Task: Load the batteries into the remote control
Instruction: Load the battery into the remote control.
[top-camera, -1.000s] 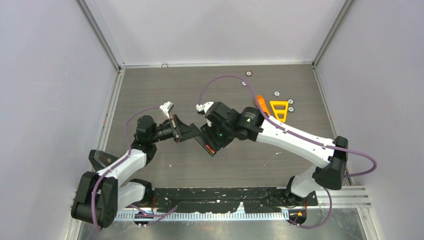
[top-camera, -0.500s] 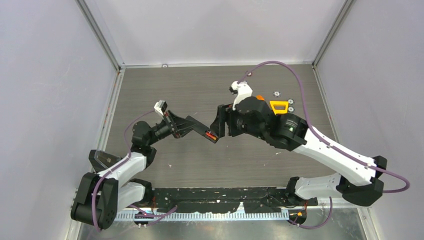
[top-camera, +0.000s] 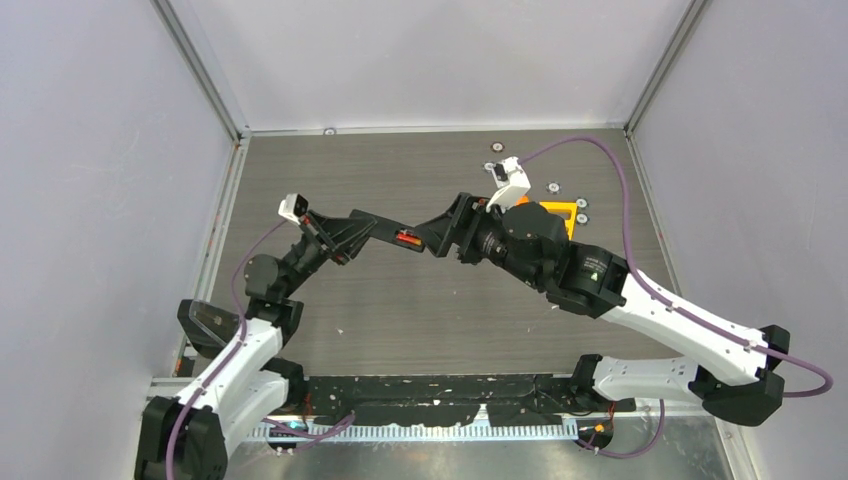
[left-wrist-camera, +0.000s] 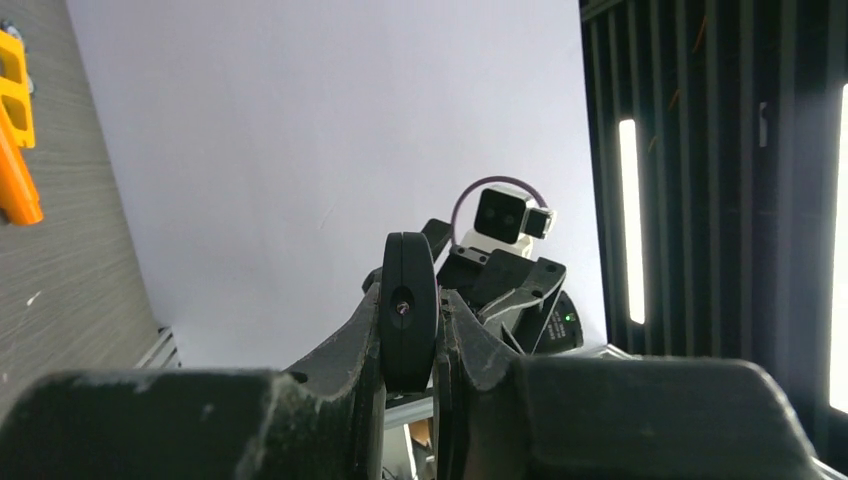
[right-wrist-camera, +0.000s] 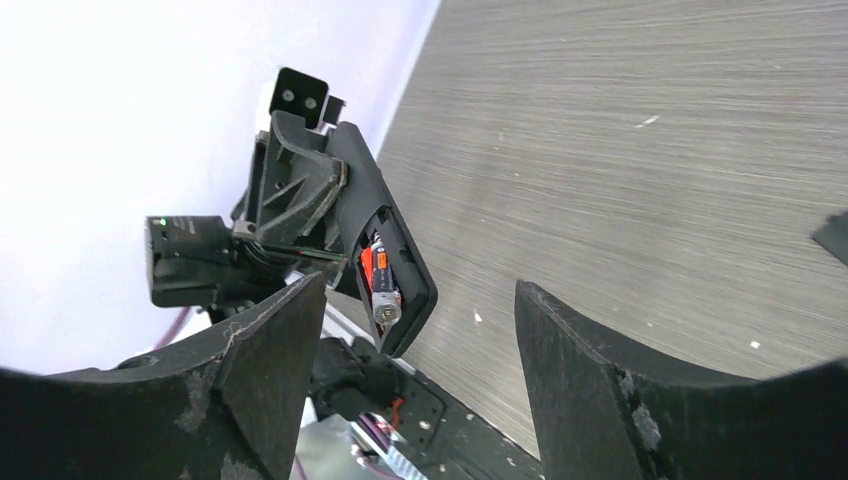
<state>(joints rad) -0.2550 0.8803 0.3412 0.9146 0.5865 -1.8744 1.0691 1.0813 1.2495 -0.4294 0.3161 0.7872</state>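
Two batteries (right-wrist-camera: 381, 290) seated in one remote control (right-wrist-camera: 412, 285); left hand (top-camera: 372, 232) clamps it; right hand (top-camera: 445, 235) spread, empty.

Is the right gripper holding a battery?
No, the right gripper is open and empty; a battery sits in the remote control.

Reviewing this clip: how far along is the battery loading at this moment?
Done: a red-orange battery sits in the remote control's open compartment. In hand: the left end effector clamps it in the air; the right end effector is open and empty. Left: a second battery cannot be confirmed; the compartment is uncovered.
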